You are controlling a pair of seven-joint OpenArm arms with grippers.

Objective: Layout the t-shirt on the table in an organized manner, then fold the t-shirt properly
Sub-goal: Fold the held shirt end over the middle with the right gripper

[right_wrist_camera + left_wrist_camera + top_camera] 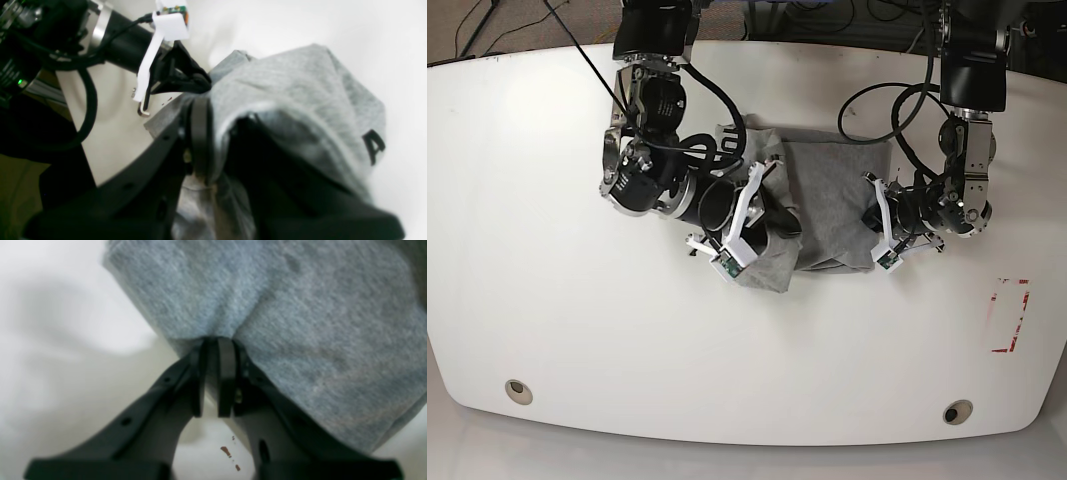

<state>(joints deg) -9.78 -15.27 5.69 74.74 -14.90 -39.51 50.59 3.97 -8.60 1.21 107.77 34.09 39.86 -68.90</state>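
The heather-grey t-shirt lies mostly flat, partly folded, in the middle of the white table. In the base view my right gripper is at the shirt's left side, with a flap of cloth hanging below it. In the right wrist view the right gripper is shut on the t-shirt; cloth drapes over one finger, and a black letter shows. My left gripper sits at the shirt's right edge. Up close, the left gripper is shut, pinching the t-shirt's edge just above the table.
A red-lined rectangular mark is at the table's right. Two round grommets sit near the front edge. Small red-brown specks mark the table under the left gripper. Black cables loop over the back.
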